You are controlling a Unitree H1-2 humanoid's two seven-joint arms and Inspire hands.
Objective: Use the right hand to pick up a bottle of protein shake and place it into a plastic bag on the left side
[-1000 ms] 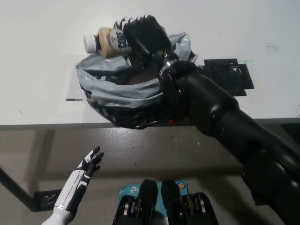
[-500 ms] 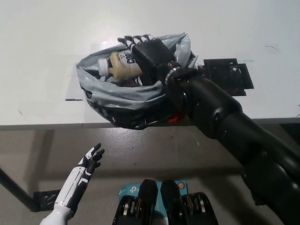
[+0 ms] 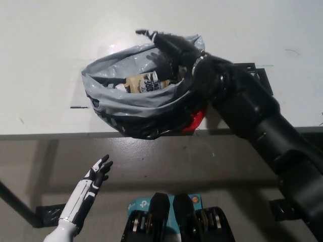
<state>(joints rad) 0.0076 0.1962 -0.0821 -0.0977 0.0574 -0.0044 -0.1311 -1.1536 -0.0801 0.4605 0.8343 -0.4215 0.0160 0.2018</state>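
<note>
Protein shake bottle [image 3: 144,82] lying inside grey plastic bag [image 3: 126,103] on counter [image 3: 45,60], right hand [image 3: 169,45] above, fingers spread, empty; left hand [image 3: 93,179] low, open.

Bright, even overhead light – table [image 3: 50,40] near washed out; right hand [image 3: 169,45] motion-blurred.

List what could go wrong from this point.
1. The bag sags over the table edge; with the bottle lying inside, it might slide off.
2. The right hand, fingers apart above the bag's far rim, could snag the plastic as it pulls away and drag the bag.
The left hand hangs open below the table, too low to help.
</note>
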